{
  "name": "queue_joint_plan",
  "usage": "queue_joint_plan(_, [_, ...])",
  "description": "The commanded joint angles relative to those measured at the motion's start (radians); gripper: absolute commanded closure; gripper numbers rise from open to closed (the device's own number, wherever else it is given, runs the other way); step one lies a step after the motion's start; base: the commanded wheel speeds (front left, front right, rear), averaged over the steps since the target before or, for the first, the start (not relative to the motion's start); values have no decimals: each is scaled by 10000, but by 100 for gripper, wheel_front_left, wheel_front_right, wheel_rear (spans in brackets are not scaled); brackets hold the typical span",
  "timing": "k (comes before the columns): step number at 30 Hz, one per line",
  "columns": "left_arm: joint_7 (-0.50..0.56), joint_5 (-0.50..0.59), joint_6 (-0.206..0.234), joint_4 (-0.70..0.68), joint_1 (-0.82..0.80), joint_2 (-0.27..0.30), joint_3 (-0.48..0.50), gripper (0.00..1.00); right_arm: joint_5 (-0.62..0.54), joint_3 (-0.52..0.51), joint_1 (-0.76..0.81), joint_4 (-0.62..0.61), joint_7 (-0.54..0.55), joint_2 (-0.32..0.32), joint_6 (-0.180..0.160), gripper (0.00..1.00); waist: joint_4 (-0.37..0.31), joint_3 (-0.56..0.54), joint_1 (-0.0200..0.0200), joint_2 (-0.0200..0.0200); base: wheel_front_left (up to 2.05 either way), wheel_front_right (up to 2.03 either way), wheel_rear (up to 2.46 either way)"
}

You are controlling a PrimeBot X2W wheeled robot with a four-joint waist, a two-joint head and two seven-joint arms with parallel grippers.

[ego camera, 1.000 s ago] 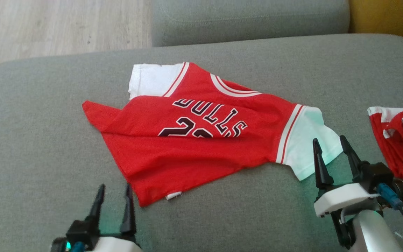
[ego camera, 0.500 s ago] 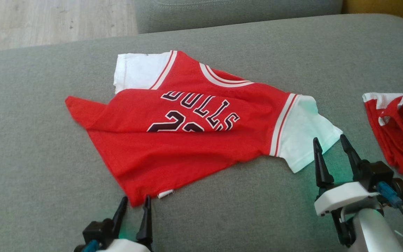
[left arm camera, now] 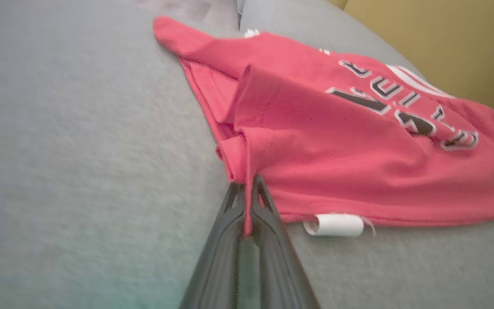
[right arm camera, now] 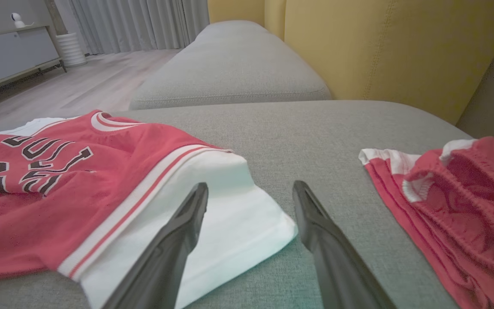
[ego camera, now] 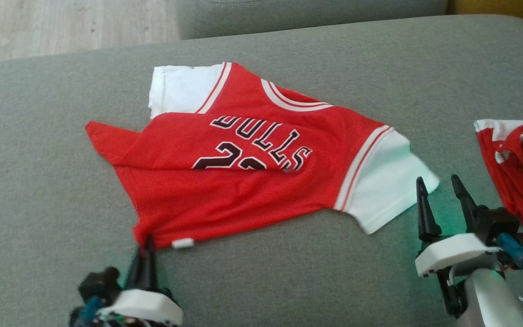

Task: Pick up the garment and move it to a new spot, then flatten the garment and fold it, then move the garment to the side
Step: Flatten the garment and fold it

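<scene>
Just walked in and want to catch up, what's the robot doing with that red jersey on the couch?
The robot is handling the red jersey, which lies rumpled and partly doubled over on the grey cushion. Its left gripper is shut on the jersey's near hem corner. Its right gripper is open by the white sleeve, holding nothing. A second red garment sits bunched at the right.

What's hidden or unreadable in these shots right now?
1. Jersey number, head view: partly tucked under a fold.
2. Second red garment, head view: cut off by the right edge.
3. White tag, left wrist view: curled and blurred, print unreadable.
</scene>
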Motion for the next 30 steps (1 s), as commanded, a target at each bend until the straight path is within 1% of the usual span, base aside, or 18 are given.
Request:
queue_joint_plan(1, [-53, 345, 183, -480, -51, 98, 774, 100, -32, 140, -328, -171, -65, -34, -7, 0, 117, -5, -1, 0, 0, 0, 0])
queue_joint_plan(3, [-53, 751, 307, -752, 93, 98, 1233, 100, -27, 98, -318, 59, -65, -34, -7, 0, 241, 2, -1, 0, 0, 0, 0])
queue_joint_plan(4, [-53, 893, 287, -799, 170, 98, 1402, 100, -27, 110, -302, 175, -65, -34, -7, 0, 312, 13, -1, 0, 0, 0, 0])
queue_joint_plan(8, [-53, 1199, 26, -820, 252, 98, 1694, 100, 37, 304, -295, 675, -65, -34, -7, 0, 513, 112, -1, 0, 0, 0, 0])
queue_joint_plan(14, [-53, 998, -11, -829, 81, 98, 1407, 100, 81, 371, -555, 1627, -65, -33, -7, 0, 693, 332, -1, 0, 0, 0, 0])
queue_joint_plan(20, [-53, 867, 22, -874, -162, 98, 1039, 100, 105, 546, -1083, 3319, -65, -33, -7, 0, 851, 536, -1, 0, 0, 0, 0])
queue_joint_plan(21, [-53, 876, 30, -881, -193, 98, 1002, 100, 190, 710, -1146, 3587, -65, -33, -7, 59, 877, 540, -1, 0, 0, 0, 0])
queue_joint_plan(22, [-53, 885, 38, -884, -209, 98, 975, 100, 331, 808, -1197, 3837, -65, -33, -7, 100, 897, 537, -1, 0, 0, 0, 0])
queue_joint_plan(24, [-53, 920, 61, -910, -205, 98, 964, 100, 496, 977, -1293, 4073, -65, -33, -7, 100, 918, 499, -1, 0, 0, 0, 0])
queue_joint_plan(27, [-53, 943, 71, -946, -150, 98, 1007, 100, 602, 939, -1309, 4129, -65, -56, -7, 100, 913, 397, -1, 0, 0, 0, 0])
queue_joint_plan(30, [-53, 1044, 31, -1096, -46, 98, 1143, 100, 707, 779, -1275, 3720, -65, -132, -7, 100, 875, 195, -1, 0, 0, 0, 0])
